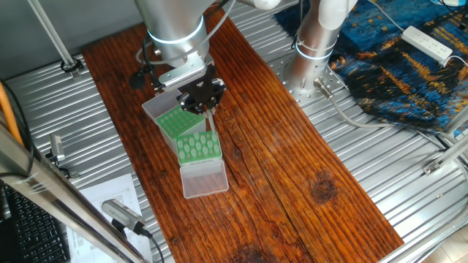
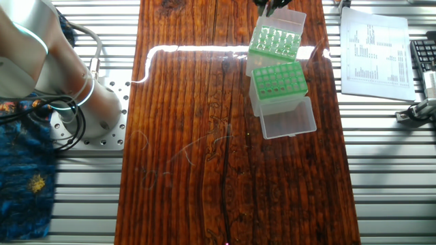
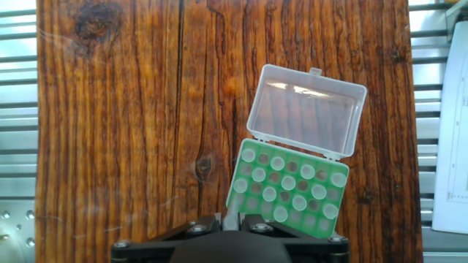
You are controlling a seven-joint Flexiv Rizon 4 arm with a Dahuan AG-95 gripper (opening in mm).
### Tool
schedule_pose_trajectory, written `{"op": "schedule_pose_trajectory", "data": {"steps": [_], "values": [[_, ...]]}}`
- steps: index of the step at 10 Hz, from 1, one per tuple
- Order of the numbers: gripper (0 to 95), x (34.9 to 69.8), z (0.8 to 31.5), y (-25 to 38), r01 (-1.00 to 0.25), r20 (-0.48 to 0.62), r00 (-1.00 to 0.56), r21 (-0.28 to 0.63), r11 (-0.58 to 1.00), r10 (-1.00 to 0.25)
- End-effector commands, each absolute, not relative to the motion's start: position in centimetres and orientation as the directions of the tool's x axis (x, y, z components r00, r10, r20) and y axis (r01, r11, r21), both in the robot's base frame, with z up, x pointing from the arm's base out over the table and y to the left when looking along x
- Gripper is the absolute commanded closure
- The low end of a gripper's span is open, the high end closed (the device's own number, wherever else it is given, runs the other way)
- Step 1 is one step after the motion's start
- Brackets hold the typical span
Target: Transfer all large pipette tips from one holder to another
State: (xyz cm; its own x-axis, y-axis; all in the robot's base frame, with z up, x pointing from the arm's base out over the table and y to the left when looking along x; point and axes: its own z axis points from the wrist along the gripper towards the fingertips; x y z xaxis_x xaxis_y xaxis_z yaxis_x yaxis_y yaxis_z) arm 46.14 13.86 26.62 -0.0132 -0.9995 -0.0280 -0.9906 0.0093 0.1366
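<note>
Two green holders lie side by side on the wooden board. The one with the clear lid (image 3: 307,109) folded open (image 3: 252,157) carries several large pipette tips (image 3: 288,183), pale round tops in a staggered pattern. The same holder (image 1: 199,147) (image 2: 279,79) sits beside the second holder (image 1: 175,123) (image 2: 274,41), which lies under the hand and is hidden in the hand view. My gripper (image 3: 230,217) (image 1: 207,109) hovers at the lidded holder's near-left corner. It is shut on one pale tip (image 3: 231,214) that stands upright between the fingers.
The arm's base (image 1: 314,44) stands on the slatted metal beside the board. A blue patterned cloth (image 1: 409,66) with a white power strip (image 1: 430,42) lies beyond it. A printed sheet (image 2: 375,51) and a keyboard (image 2: 424,61) lie on the other side.
</note>
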Motion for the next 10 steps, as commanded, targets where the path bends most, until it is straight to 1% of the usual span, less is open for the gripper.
{"op": "schedule_pose_trajectory", "data": {"steps": [1, 4, 6, 8, 10], "values": [[95.0, 46.0, 27.1, 13.9, -0.991, -0.027, -0.013, 0.137, 0.01, -1.0], [95.0, 45.8, 28.0, 13.9, -0.991, -0.022, -0.01, 0.135, 0.007, -1.0], [95.0, 45.9, 29.3, 13.2, -0.991, -0.017, -0.001, 0.131, -0.001, -1.0], [95.0, 45.8, 29.8, 12.8, -0.992, -0.018, -0.012, 0.129, 0.009, -1.0], [95.0, 45.4, 30.8, 11.5, -0.993, -0.021, -0.067, 0.104, 0.064, -0.998]]}}
